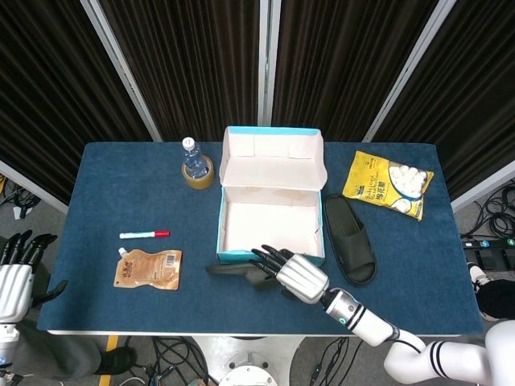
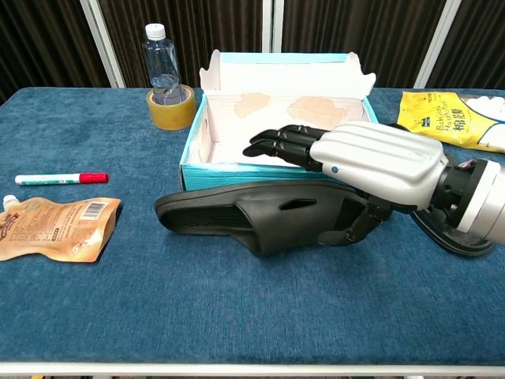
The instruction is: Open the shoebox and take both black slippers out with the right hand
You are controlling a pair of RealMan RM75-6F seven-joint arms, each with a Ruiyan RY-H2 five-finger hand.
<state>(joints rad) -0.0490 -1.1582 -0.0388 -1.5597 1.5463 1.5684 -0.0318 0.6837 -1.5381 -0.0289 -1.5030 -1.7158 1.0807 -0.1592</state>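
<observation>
The teal shoebox [image 1: 271, 170] [image 2: 192, 172] stands open and empty at the table's middle, lid leaning back. One black slipper [image 1: 229, 270] [image 2: 237, 217] stands on its side on the blue cloth just in front of the box, toe pointing right. My right hand [image 1: 299, 277] [image 2: 371, 162] hovers over its right end with fingers stretched straight out above the strap and the thumb down against the slipper's edge. The other black slipper [image 1: 352, 241] [image 2: 467, 235] lies to the right of the box. My left hand [image 1: 14, 277] hangs off the table's left edge, fingers apart and empty.
A water bottle [image 1: 192, 157] [image 2: 161, 55] stands inside a tape roll [image 2: 172, 109] at the box's back left. A red-capped marker [image 1: 145, 234] [image 2: 59, 178] and a brown pouch [image 1: 149, 268] [image 2: 51, 229] lie at the left. A yellow snack bag [image 1: 388, 183] [image 2: 454, 118] lies at the back right.
</observation>
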